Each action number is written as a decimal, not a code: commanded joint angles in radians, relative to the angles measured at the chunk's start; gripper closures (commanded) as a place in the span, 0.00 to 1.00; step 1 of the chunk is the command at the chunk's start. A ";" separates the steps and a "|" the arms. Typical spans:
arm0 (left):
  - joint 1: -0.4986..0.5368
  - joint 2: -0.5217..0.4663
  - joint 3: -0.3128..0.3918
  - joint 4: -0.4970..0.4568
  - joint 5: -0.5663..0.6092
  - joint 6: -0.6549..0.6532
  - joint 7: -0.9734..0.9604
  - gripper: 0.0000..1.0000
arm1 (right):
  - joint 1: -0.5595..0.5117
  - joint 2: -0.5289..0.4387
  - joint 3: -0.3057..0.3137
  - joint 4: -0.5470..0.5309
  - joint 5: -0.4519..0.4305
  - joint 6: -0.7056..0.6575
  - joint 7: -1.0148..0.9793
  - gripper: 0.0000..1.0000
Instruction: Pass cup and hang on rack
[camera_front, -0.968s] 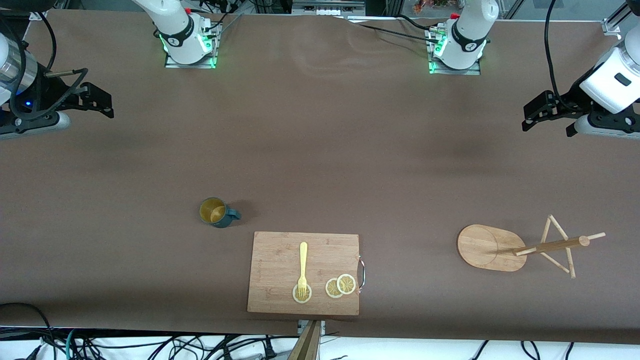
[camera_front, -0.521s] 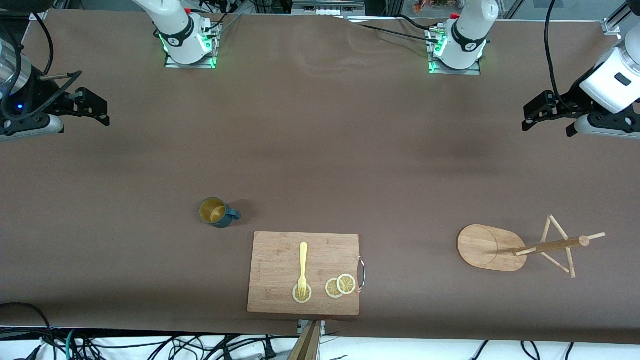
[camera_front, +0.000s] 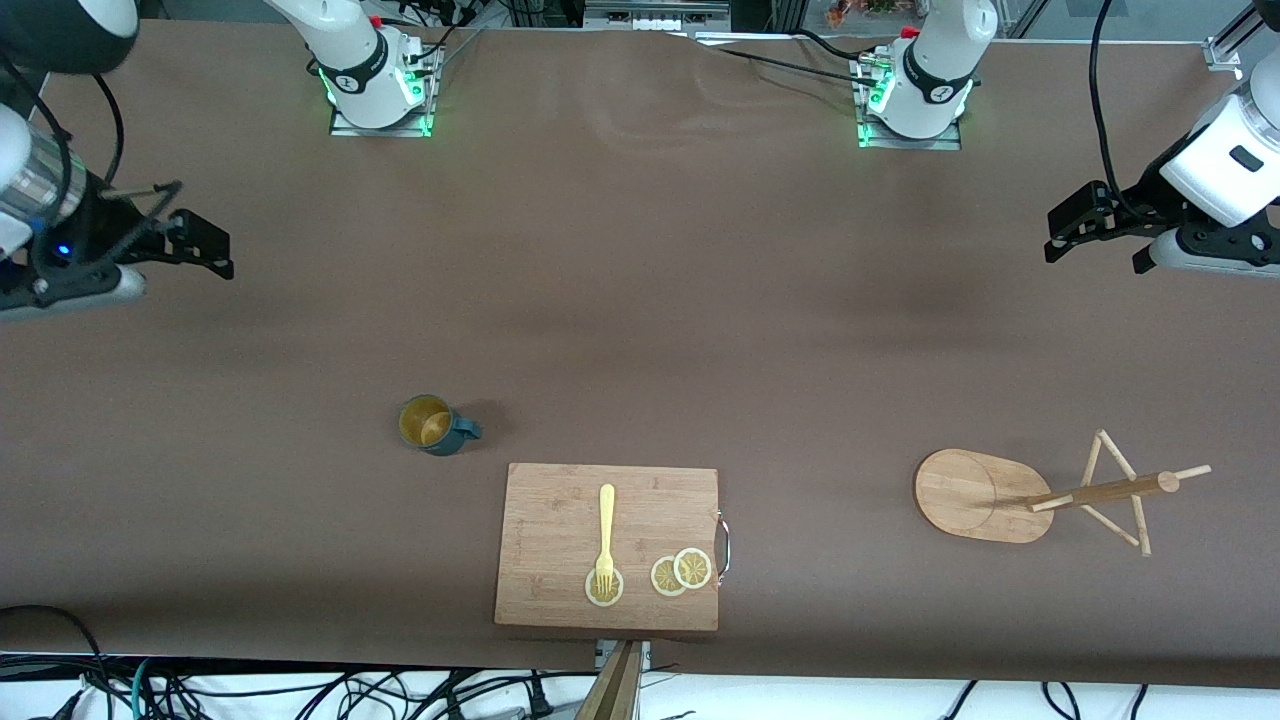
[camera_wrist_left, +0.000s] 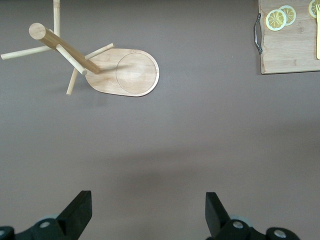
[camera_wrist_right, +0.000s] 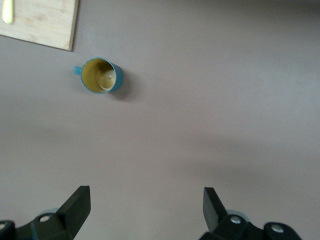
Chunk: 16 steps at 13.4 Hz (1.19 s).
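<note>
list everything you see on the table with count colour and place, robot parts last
cup: 1, dark teal outside, mustard inside, upright on the table, toward the right arm's end, beside the board's corner
cutting board: 1, light bamboo, near the front camera's edge, mid-table
fork: 1, yellow, on the board
lemon slices: 3, yellow, on the board, one under the fork's tines
rack: 1, light wood, toward the left arm's end
right gripper: 1, black, open, over bare table
left gripper: 1, black, open, over bare table
</note>
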 joint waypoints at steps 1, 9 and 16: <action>0.003 0.010 0.001 0.032 -0.007 -0.026 0.010 0.00 | -0.020 0.143 0.001 0.026 0.014 0.015 -0.029 0.00; 0.003 0.010 0.001 0.032 -0.006 -0.026 0.012 0.00 | 0.051 0.398 0.009 0.026 0.024 0.297 0.084 0.00; 0.003 0.010 0.001 0.032 -0.006 -0.026 0.010 0.00 | 0.095 0.509 0.010 0.037 0.138 0.409 0.158 0.00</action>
